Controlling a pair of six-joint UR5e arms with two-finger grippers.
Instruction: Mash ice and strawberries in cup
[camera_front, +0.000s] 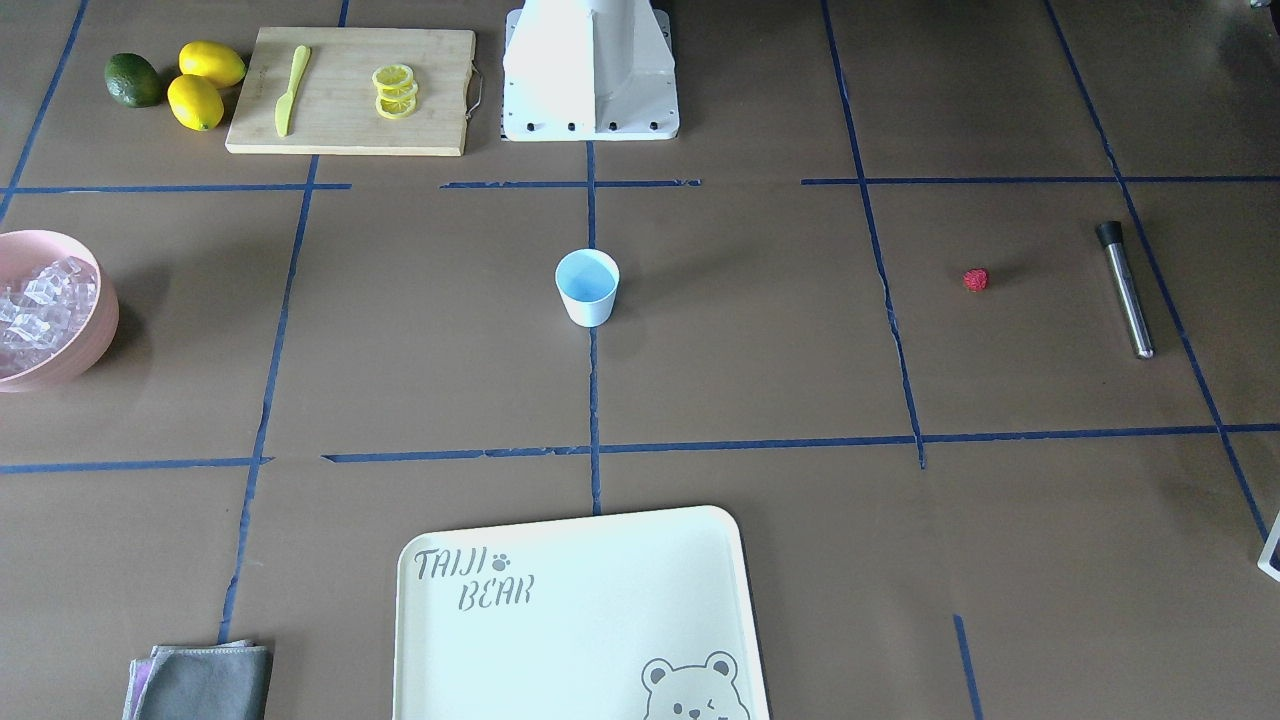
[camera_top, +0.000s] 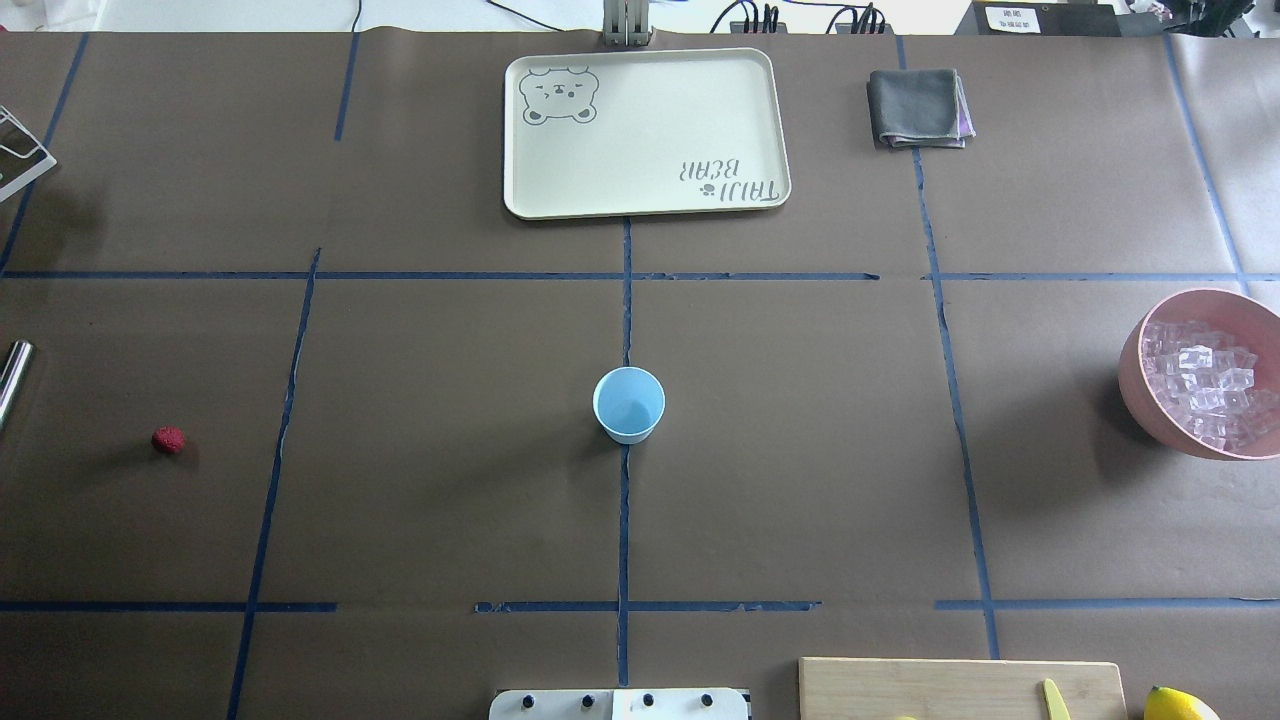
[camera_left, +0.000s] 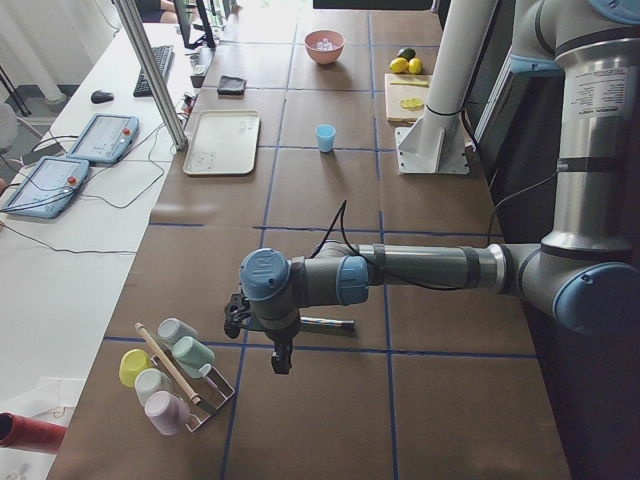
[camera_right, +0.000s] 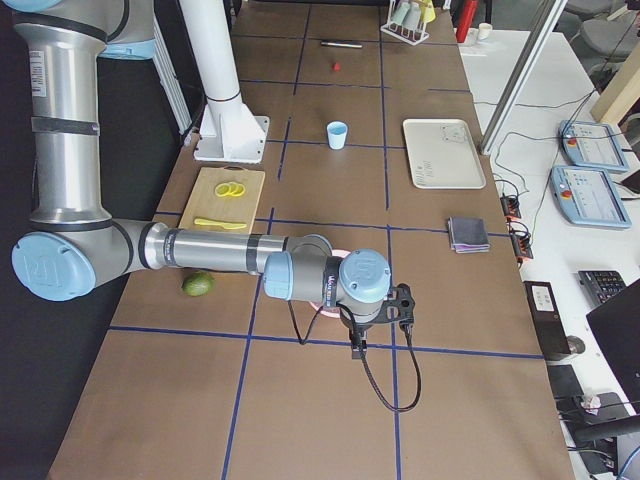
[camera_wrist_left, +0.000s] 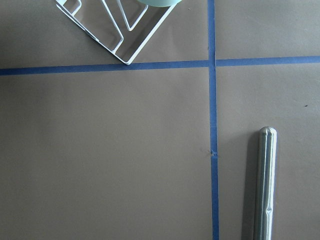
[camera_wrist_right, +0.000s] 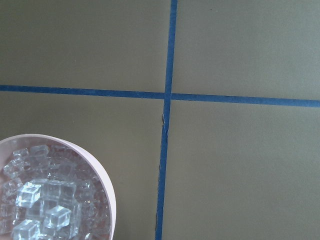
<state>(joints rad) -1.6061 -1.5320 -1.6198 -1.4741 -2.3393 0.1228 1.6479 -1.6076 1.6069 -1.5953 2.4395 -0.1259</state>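
Sitting empty mid-desk, cup (camera_top: 628, 403) lacks ice (camera_top: 1205, 380) and strawberry (camera_top: 168, 439); nothing started; left tool (camera_left: 236, 317) and right tool (camera_right: 402, 300) wide open.

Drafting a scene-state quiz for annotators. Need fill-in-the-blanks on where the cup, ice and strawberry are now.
1. The cup stands upright and is ____ inside.
2. The ice is piled in the ____ bowl.
3. The strawberry lies on the bare ____, well apart from the cup.

Missing words: empty; pink; table.
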